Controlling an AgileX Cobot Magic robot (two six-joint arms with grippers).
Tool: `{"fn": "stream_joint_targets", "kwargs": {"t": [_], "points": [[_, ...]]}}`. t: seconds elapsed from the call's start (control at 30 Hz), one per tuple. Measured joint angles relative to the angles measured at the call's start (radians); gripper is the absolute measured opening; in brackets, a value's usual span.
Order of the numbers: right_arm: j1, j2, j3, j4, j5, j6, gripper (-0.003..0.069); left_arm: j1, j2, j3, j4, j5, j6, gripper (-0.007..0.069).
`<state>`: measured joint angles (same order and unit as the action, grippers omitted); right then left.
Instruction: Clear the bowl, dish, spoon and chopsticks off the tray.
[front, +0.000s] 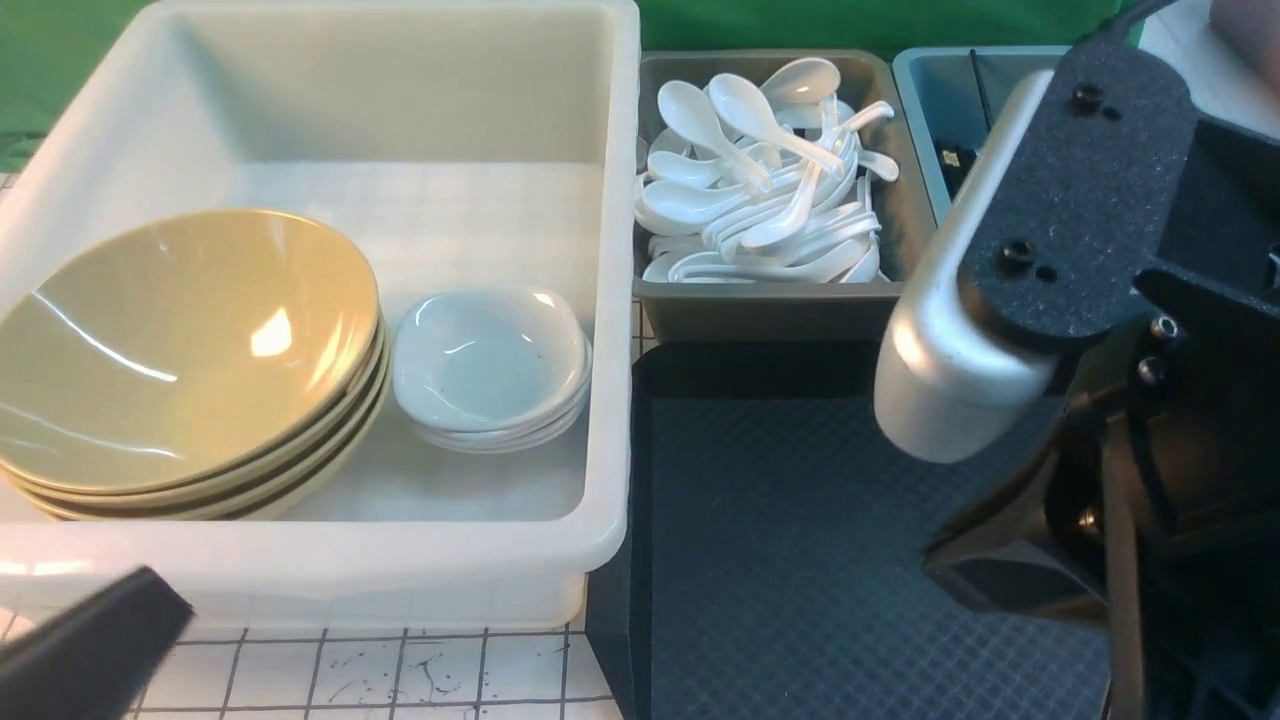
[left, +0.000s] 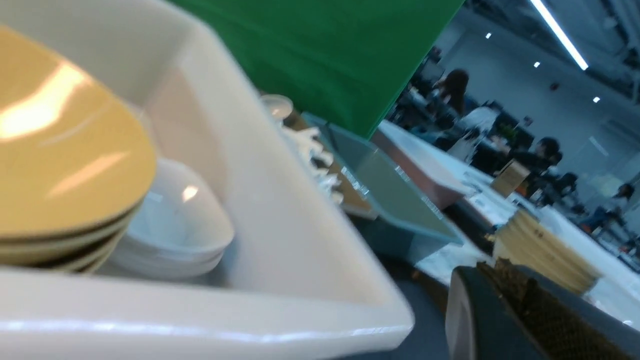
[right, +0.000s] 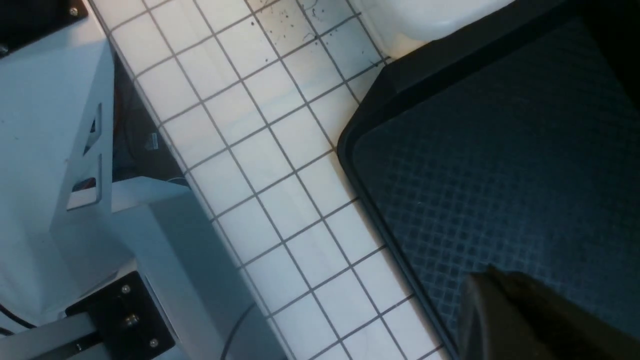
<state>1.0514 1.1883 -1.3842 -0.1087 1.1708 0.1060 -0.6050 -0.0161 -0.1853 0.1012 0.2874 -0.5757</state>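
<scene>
White gridded tabletop, bare black tray, both arms' jaws fully closed, empty.

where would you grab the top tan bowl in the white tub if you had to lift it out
Grip the top tan bowl by its far right rim, coming down from above. It sits tilted in a nested stack, so that edge stands proud, and the space toward the white dishes leaves room for fingers; the white tub wall crowds its left.

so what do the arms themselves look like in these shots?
Right arm: rounded silver-grey joint housing capped by a matte black, grainy plate with dark screws, black bracketry below. Left arm: only a blurred black tip in the front view; its wrist view shows a dark finger with a cross-hatched pad.
</scene>
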Motion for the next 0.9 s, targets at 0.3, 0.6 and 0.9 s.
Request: {"fn": "stream_joint_targets", "kwargs": {"t": [0.3, 0.6, 0.9], "points": [[-0.002, -0.009, 0.002, -0.081, 0.0, -0.003, 0.0027, 0.0, 0.0, 0.103, 0.0, -0.002, -0.004, -0.0001], [-0.38, -0.253, 0.541, -0.072, -0.577, -0.034, 0.0027, 0.0, 0.0, 0.206, 0.0, -0.003, -0.008, -0.0001], [-0.83, -0.817, 1.25, 0.012, -0.933, -0.038, 0.0027, 0.0, 0.0, 0.214, 0.0, 0.014, -0.011, -0.0001]]}}
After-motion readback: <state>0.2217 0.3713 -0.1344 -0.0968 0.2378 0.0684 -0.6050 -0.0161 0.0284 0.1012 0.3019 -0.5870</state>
